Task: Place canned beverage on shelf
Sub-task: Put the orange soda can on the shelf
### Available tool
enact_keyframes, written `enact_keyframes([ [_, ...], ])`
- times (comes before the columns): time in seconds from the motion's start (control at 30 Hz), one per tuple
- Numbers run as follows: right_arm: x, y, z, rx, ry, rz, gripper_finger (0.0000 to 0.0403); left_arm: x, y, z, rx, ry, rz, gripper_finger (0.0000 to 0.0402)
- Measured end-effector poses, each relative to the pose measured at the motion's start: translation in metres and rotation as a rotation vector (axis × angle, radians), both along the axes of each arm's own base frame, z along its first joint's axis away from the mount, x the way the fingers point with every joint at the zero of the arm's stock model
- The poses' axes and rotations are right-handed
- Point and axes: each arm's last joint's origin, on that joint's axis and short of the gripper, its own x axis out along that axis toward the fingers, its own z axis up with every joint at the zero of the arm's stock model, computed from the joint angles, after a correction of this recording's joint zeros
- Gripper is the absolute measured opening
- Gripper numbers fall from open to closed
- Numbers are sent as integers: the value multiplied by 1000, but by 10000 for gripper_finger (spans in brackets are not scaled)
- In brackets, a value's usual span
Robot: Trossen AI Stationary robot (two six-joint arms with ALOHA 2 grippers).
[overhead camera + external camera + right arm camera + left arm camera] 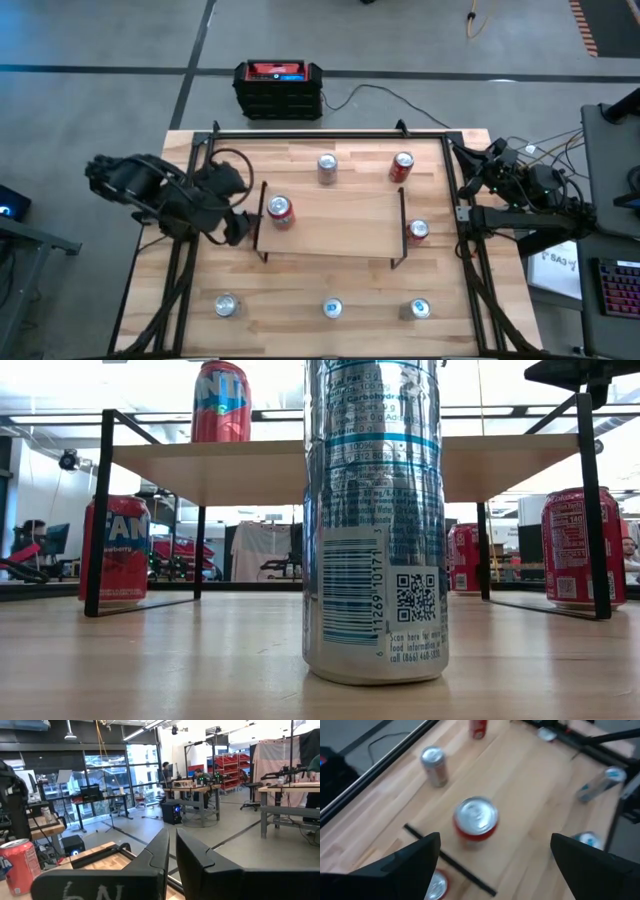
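Currently the left gripper (240, 222), fingers spread wide and empty, sits just beside the shelf (340, 222) edge where the red can (280, 211) stands upright; the right gripper (470, 180) is closed, parked well apart.

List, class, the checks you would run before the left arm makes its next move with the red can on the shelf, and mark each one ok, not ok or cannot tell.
1. Red can stands upright on the shelf: ok.
2. Left hand is open, nothing between its fingers: ok.
3. Left hand is clear of the can, at the shelf's left end: ok.
4. Can sits well in from the shelf's edge: cannot tell; it stands near the left end.
5. Right hand is shut and parked at the table's right side, out of the way: ok.
6. Other cans, such as the silver can behind the shelf, stand clear of the left arm's path: ok.
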Motion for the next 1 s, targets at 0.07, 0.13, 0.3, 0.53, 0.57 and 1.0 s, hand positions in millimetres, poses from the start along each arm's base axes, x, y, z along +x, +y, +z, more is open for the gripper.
enact_keyframes([
  [0.07,0,0,0,0,0,0,22,-6,4,-8,1,21,14,361],
  [0.13,0,0,0,0,0,0,22,-13,7,-17,-1,46,33,360],
  [0.3,0,0,0,0,0,0,22,-24,10,-47,-44,137,69,356],
  [0.53,0,0,0,0,0,0,22,-31,10,-94,-78,342,32,356],
  [0.57,0,0,0,0,1,0,22,-31,9,-101,-84,380,13,356],
  [1.0,0,0,0,0,1,0,22,-20,3,-133,122,621,-390,356],
])
